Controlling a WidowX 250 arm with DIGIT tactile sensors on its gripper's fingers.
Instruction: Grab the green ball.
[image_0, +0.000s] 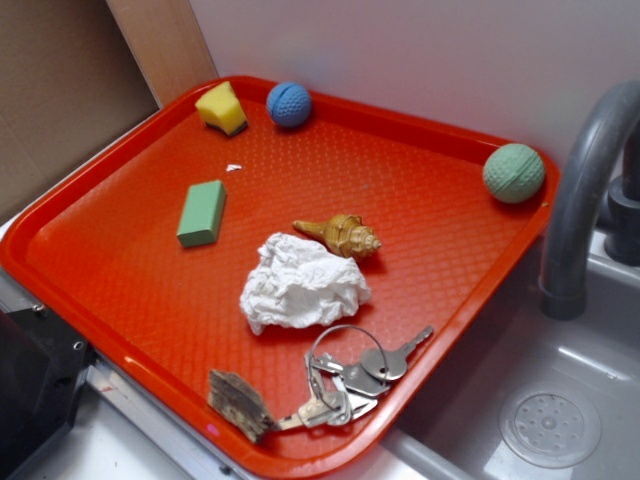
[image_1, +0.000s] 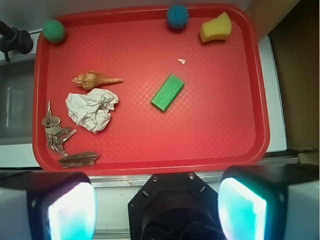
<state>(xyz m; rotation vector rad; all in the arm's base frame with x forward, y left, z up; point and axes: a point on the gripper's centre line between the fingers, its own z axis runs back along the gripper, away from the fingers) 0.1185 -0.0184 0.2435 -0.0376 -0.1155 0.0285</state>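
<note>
The green ball (image_0: 513, 172) is pale mint with grooves and rests in the far right corner of the red tray (image_0: 120, 290). The wrist view looks down from high above, with the green ball (image_1: 53, 30) in the tray's top left corner. My gripper (image_1: 157, 207) is open, its two fingers wide apart at the bottom of that view with nothing between them. It hangs outside the tray's near rim, far from the ball. The exterior view does not show the gripper.
Also on the tray are a blue ball (image_0: 288, 104), a yellow sponge piece (image_0: 222, 107), a flat green block (image_0: 202, 212), a seashell (image_0: 340, 236), crumpled white paper (image_0: 300, 284), keys (image_0: 352, 375) and a bark piece (image_0: 240, 403). A grey faucet (image_0: 580, 190) and sink stand to the right.
</note>
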